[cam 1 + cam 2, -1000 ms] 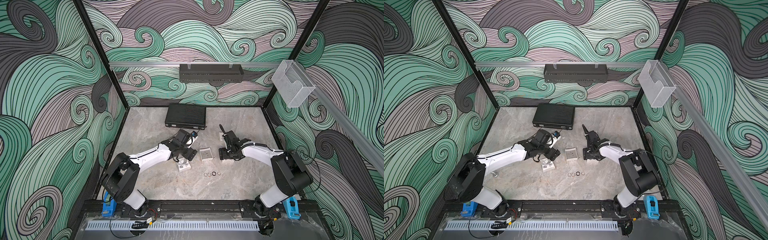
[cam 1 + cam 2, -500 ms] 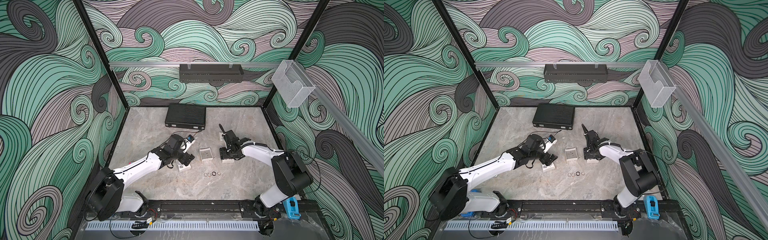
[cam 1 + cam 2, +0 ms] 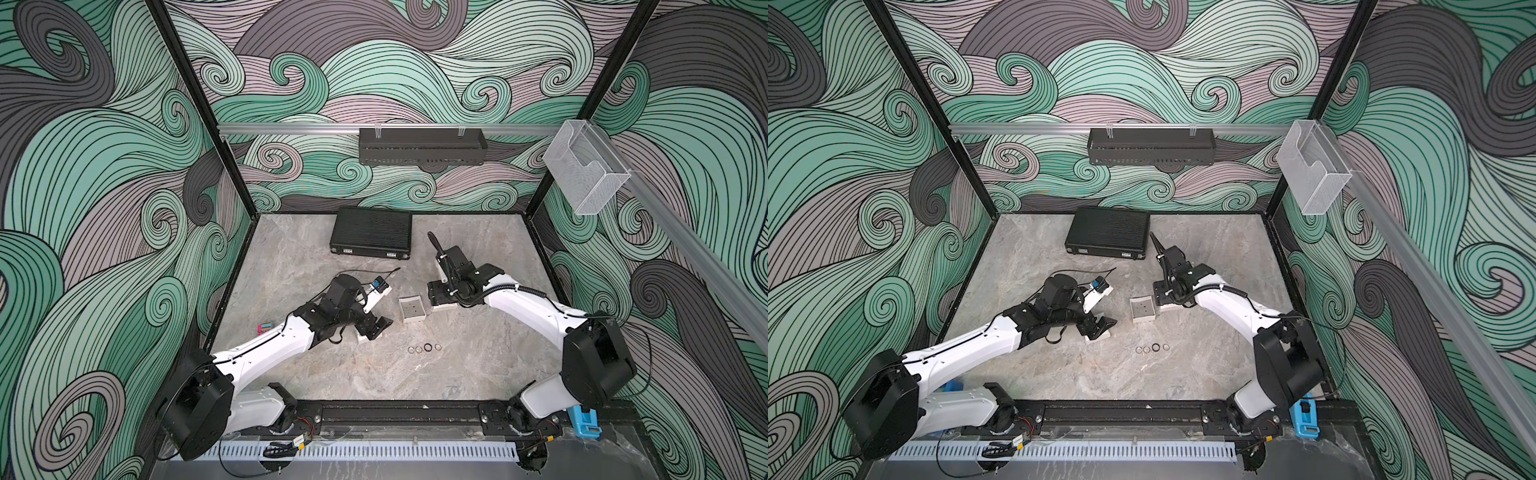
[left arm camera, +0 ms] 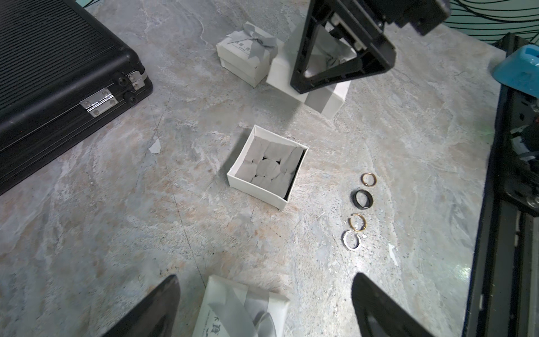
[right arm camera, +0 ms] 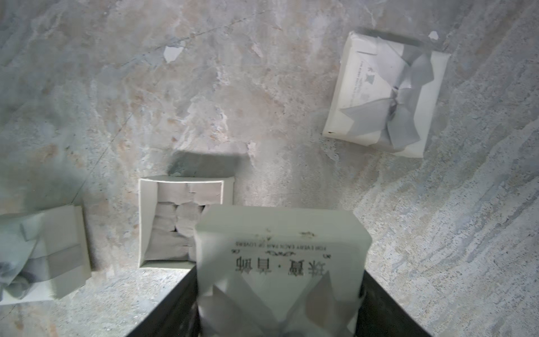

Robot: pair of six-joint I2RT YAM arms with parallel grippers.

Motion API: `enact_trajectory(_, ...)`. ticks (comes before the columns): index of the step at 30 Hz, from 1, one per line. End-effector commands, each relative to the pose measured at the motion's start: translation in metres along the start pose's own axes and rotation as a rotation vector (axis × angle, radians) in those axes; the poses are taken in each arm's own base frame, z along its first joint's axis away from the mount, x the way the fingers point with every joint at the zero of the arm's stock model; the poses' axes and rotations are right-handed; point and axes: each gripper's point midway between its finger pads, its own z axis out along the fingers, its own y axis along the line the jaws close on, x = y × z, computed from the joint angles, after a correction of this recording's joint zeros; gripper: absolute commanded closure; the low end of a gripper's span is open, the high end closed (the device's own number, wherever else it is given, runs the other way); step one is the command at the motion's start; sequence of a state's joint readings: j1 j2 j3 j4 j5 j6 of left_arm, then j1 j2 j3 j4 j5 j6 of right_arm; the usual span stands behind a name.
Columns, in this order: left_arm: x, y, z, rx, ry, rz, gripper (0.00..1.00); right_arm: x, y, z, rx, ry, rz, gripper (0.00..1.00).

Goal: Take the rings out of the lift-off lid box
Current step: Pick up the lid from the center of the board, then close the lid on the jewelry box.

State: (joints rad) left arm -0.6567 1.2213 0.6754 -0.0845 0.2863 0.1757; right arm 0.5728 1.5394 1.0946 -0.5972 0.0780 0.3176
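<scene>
Left gripper [image 4: 264, 280]: my jaws apart above a ribboned white box [image 4: 242, 306].
Right gripper [image 5: 278, 274]: my jaws clamped on a printed white box [image 5: 280, 233] lid.
Open box [image 3: 413, 309]: between them.
Rings [image 3: 428, 347]: four rowed on table [image 3: 374, 374], 6 o'clock of open box.
Black case [image 3: 371, 232]: 11 o'clock of it.

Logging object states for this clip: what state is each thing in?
rings: four lying out on the table
white box base: open, no ring seen inside
black case: closed
left gripper: open above a ribboned box
right gripper: shut on a loose box lid
bow-tied box: lid on
</scene>
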Motion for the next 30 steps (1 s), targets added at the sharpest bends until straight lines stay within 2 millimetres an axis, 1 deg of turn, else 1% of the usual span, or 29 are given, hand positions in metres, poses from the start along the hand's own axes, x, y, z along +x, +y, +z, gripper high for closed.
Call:
enact_trajectory(1,-0.012,-0.012,-0.007,0.068,-0.065,0.046,0.08,0.003,0.012,0.004,-0.008,0.041,-0.011,0.26)
enact_trajectory(6,-0.014,-0.019,-0.011,0.093,-0.098,0.064,0.08,0.002,0.036,0.015,-0.032,0.059,-0.041,0.26)
enact_trajectory(16,-0.009,-0.017,-0.008,0.083,-0.088,0.062,0.08,-0.001,0.069,0.035,-0.061,0.089,-0.072,0.27)
enact_trajectory(20,-0.008,-0.016,-0.008,0.078,-0.084,0.064,0.08,0.000,0.074,0.042,-0.060,0.107,-0.064,0.27)
enact_trajectory(30,-0.006,-0.016,-0.007,0.081,-0.076,0.068,0.08,0.004,0.073,0.049,-0.042,0.131,-0.028,0.27)
